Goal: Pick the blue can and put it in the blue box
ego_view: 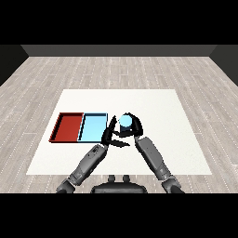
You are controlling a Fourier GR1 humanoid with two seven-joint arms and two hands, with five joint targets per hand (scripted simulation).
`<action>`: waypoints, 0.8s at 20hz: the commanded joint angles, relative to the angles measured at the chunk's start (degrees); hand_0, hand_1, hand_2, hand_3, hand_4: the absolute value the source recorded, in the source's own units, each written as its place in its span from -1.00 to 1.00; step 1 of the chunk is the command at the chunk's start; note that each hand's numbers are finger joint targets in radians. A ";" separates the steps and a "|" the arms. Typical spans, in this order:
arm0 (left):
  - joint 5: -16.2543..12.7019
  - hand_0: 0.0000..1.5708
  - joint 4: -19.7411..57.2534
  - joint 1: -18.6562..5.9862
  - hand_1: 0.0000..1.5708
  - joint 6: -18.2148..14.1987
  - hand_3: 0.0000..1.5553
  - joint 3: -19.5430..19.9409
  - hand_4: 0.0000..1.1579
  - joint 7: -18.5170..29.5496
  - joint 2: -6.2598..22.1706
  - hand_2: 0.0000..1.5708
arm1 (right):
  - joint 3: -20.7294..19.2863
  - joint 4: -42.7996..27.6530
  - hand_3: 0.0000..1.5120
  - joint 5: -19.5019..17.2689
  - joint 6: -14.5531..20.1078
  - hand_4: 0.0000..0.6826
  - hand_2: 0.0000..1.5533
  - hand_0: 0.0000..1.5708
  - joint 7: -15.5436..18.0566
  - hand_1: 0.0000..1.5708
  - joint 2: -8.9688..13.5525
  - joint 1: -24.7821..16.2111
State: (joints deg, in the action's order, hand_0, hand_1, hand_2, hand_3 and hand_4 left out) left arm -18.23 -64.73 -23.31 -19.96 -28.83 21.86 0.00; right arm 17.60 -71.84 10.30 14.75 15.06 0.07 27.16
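The blue can (125, 122) stands upright just right of the light blue tray (92, 128), near the table's middle. My right hand (135, 125) is curled round the can from the right and behind. My left hand (110, 134) sits just left of the can, at the blue tray's right edge, with its fingers fairly straight and pointing up and a finger or thumb stretched toward the right. The can's lower part is hidden by the hands.
A red tray (68, 127) lies directly left of the blue tray, sharing a wall with it. Both trays hold nothing. The white table (153, 107) stretches wide to the right and behind the can.
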 commanded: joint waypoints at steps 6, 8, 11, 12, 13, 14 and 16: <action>-4.34 -1.00 3.60 -2.11 -1.00 -3.23 -1.00 -4.83 -1.00 1.98 0.00 -1.00 | 3.52 -1.62 0.82 -0.08 2.27 0.64 0.88 0.82 -0.83 0.82 -0.07 -0.30; -3.62 -1.00 3.90 -1.57 -1.00 -2.26 -1.00 -3.43 -1.00 2.63 0.00 -1.00 | 0.30 1.91 0.80 0.81 -1.00 0.64 0.88 0.81 2.95 0.81 -0.07 0.47; -1.25 -1.00 3.40 -4.36 -1.00 0.06 -1.00 -0.25 -1.00 -1.18 0.00 -1.00 | 1.92 -2.74 0.82 1.55 1.31 0.61 0.88 0.81 -0.93 0.81 -0.07 0.51; -5.18 -1.00 7.13 -6.35 -1.00 -0.92 -1.00 -0.85 -1.00 0.61 0.00 -1.00 | 2.98 0.67 0.82 2.05 2.64 0.62 0.88 0.82 -0.74 0.82 -0.07 3.28; -4.40 -1.00 4.49 -5.98 -1.00 -4.11 -1.00 -4.04 -1.00 -1.68 0.00 -1.00 | 1.79 -2.05 0.82 0.25 0.18 0.62 0.88 0.82 -0.37 0.82 -0.07 0.17; -7.68 -1.00 9.68 -8.33 -1.00 -1.19 -1.00 -2.25 -1.00 2.17 0.00 -1.00 | 3.16 -5.88 0.83 0.61 1.27 0.62 0.88 0.82 -0.65 0.82 -0.07 -3.21; -0.64 -1.00 2.65 -2.20 -1.00 -0.71 -1.00 -0.65 -1.00 -1.03 0.00 -1.00 | 5.03 -3.11 0.83 1.52 3.38 0.60 0.88 0.81 0.08 0.81 -0.07 -0.68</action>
State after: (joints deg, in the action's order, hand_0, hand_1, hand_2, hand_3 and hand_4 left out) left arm -22.02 -60.05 -27.88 -22.35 -31.52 21.85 0.00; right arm 20.49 -73.87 11.10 15.98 15.15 0.01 26.70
